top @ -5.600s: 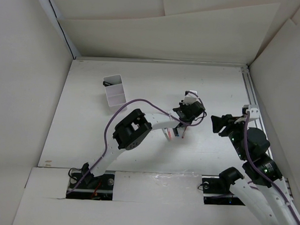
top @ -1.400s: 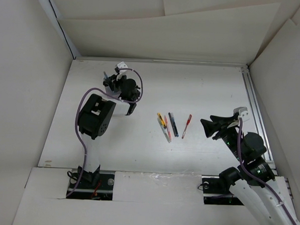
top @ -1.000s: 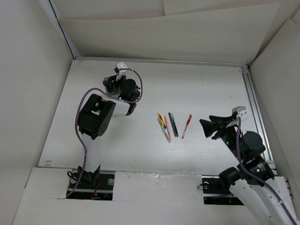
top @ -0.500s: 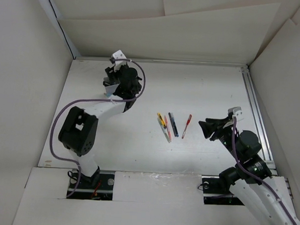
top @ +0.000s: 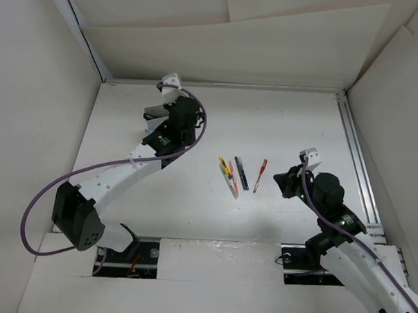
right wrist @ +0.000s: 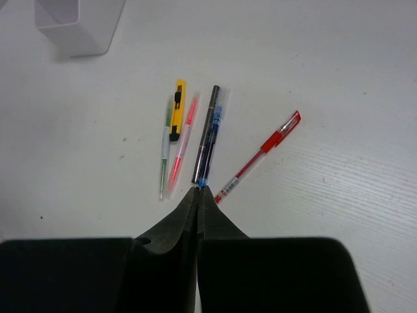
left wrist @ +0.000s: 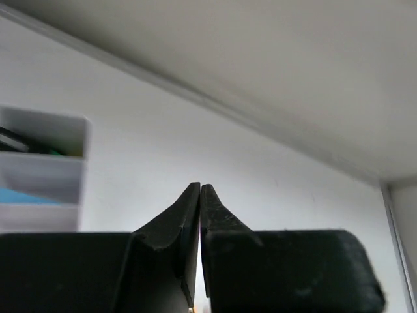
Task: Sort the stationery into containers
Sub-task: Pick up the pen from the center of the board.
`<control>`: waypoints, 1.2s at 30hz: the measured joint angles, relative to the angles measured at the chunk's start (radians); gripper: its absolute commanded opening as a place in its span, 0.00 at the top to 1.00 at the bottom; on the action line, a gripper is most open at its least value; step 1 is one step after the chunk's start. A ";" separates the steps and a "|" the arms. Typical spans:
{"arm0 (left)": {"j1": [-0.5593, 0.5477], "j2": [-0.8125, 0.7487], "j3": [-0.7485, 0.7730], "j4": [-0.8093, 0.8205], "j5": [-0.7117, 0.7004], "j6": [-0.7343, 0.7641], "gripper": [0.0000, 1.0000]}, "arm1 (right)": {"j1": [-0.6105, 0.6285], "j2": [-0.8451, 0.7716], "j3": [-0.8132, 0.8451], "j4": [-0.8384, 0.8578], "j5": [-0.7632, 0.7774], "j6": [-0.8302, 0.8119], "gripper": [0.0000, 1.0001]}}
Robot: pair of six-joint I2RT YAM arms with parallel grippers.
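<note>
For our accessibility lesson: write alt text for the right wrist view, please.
The right arm's shut black gripper points at a fanned row on the white table: thin green pen, stubby yellow-and-black item, pink pen, black pen, blue pen, red pen. A white plastic box corner shows top left.

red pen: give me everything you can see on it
The red pen is thin and looks like plastic, with a clear barrel, a red refill inside and a red clipped cap at its far end. It lies flat and slanted on the table, rightmost in the loose row, just right of the blue pen and clear of it. Only the table touches it. The shut right gripper sits near its tip end, apart from it.
</note>
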 measured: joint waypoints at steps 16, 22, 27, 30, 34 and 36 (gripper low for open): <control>-0.214 0.360 -0.083 -0.182 0.458 -0.295 0.72 | 0.000 -0.050 0.000 -0.021 0.011 0.009 0.92; -0.205 0.462 -0.040 -0.177 0.433 -0.333 0.76 | 0.002 -0.053 0.000 -0.030 0.013 0.016 0.91; -0.188 0.499 -0.031 -0.182 0.388 -0.365 0.77 | 0.002 -0.053 0.000 -0.030 0.013 0.016 0.91; -0.179 0.502 -0.029 -0.181 0.353 -0.380 0.77 | 0.002 -0.055 0.000 -0.031 0.014 0.018 0.91; -0.177 0.506 -0.025 -0.182 0.327 -0.386 0.77 | 0.002 -0.060 0.000 -0.030 0.014 0.019 0.91; -0.177 0.519 -0.010 -0.189 0.317 -0.388 0.77 | 0.002 -0.060 0.000 -0.031 0.014 0.019 0.90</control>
